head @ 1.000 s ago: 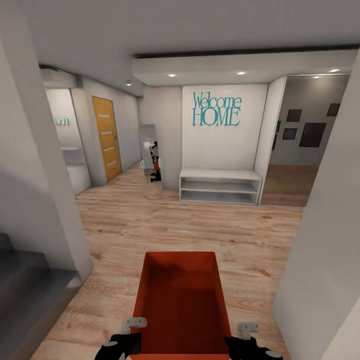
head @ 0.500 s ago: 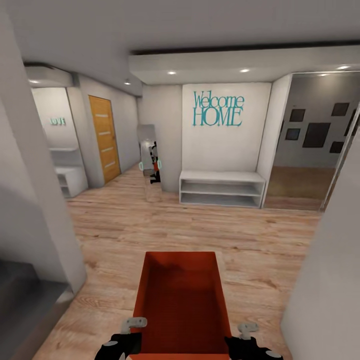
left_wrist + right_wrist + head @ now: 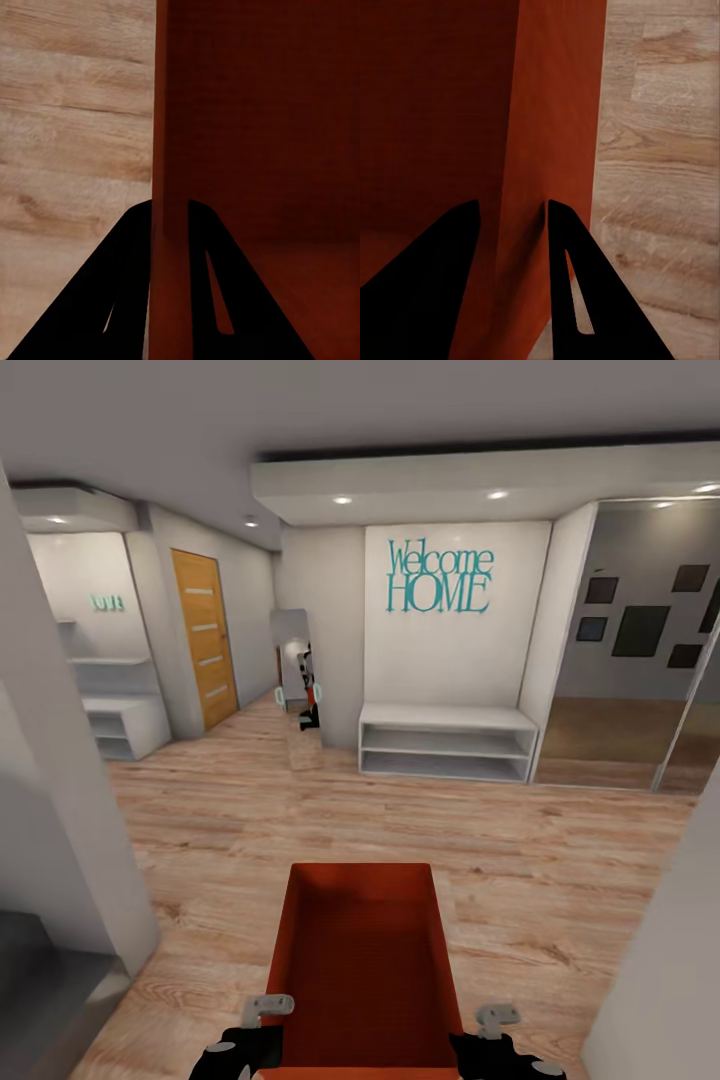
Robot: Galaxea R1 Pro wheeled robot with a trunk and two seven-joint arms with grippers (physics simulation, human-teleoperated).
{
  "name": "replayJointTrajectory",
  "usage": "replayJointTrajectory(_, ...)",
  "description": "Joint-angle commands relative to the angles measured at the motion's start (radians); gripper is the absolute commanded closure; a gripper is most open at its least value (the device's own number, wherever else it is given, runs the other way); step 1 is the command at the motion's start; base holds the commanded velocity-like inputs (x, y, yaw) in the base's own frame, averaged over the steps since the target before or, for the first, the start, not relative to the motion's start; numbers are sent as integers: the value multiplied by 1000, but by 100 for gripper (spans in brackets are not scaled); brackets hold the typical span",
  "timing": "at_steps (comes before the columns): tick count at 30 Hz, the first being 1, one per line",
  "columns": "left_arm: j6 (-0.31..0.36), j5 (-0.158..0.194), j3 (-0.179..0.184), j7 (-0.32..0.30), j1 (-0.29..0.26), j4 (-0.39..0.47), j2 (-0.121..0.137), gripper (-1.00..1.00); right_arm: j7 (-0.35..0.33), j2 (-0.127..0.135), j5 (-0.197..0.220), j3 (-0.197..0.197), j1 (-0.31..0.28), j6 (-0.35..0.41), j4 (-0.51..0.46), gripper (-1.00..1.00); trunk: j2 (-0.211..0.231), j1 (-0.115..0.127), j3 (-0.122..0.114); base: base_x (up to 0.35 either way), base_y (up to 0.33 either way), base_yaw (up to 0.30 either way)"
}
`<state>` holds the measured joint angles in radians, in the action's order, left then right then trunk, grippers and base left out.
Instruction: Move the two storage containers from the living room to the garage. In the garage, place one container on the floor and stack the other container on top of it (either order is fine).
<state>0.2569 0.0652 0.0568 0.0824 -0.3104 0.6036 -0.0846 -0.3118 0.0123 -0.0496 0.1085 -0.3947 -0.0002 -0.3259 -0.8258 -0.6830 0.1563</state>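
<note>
The task was mid-way at best: one storage container [image 3: 362, 970] was in transit over light wood plank flooring [image 3: 300, 830], well short of the white open bench [image 3: 445, 742] under the teal "Welcome HOME" lettering [image 3: 440, 578]; the garage stacking was not yet done. The left gripper [image 3: 171, 225] was clamped on the container's left wall, one finger on each face, and the right gripper [image 3: 510, 217] likewise pinched the right wall. The bin was orange-red, rectangular, smooth-walled, open-topped and empty. An orange-brown door [image 3: 203, 636] stood left of the bench.
</note>
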Motion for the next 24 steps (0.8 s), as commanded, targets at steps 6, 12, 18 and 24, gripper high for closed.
replayJointTrajectory(6, 6, -1, 0, 8, -1, 28, -30, 100, -7, -9, -9, -36, 0, 0, 2, 100, -1, -1, 2, 327, 0, 72)
replayJointTrajectory(12, 6, -1, 0, 8, -1, 28, -30, 100, -7, -10, -9, -36, 0, 0, 2, 100, -1, -1, 2, 327, 0, 186)
replayJointTrajectory(18, 5, -1, 0, 8, -1, 28, -30, 100, -7, -9, -9, -36, 0, 0, 2, 100, -1, -1, 2, 327, 0, 199)
replayJointTrajectory(24, 5, -1, 0, 8, -1, 28, -30, 100, -7, -9, -9, -36, 0, 0, 2, 100, -1, -1, 2, 327, 0, 206)
